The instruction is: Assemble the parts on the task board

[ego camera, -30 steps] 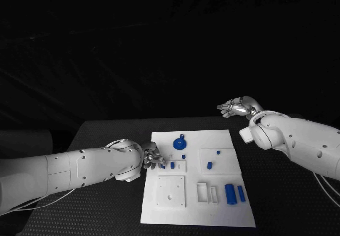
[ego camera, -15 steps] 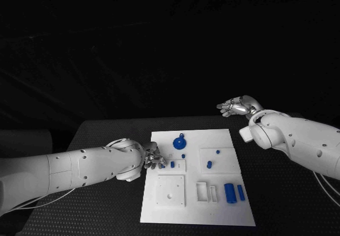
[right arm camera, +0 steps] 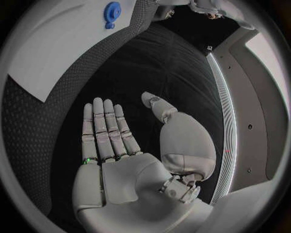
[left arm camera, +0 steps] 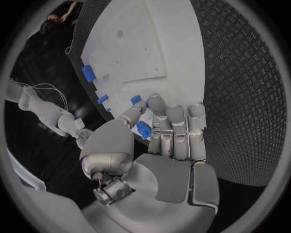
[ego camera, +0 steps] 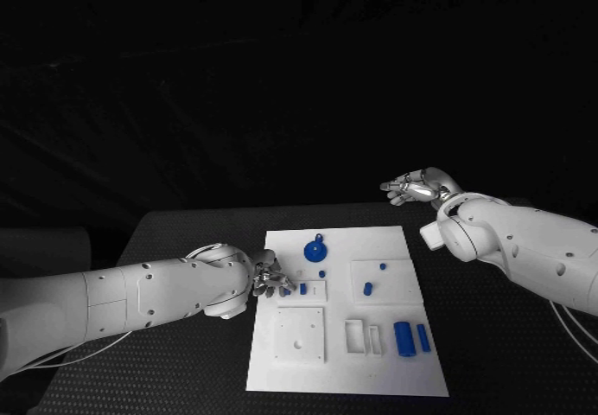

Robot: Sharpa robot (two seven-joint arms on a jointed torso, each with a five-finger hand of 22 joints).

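Note:
The white task board lies in the middle of the black table. A blue gear stands near its far edge, small blue parts are in the middle, and a larger blue block lies near its right edge. My left hand is at the board's left edge. In the left wrist view this left hand has its thumb and fingers by a small blue part, just over the board. My right hand is raised beyond the board's far right corner; the same right hand has flat, spread fingers and holds nothing.
White raised blocks with slots and a square plate with holes sit on the board's near half. A narrow blue bar lies beside the larger block. Black textured table surrounds the board. The gear appears in the right wrist view.

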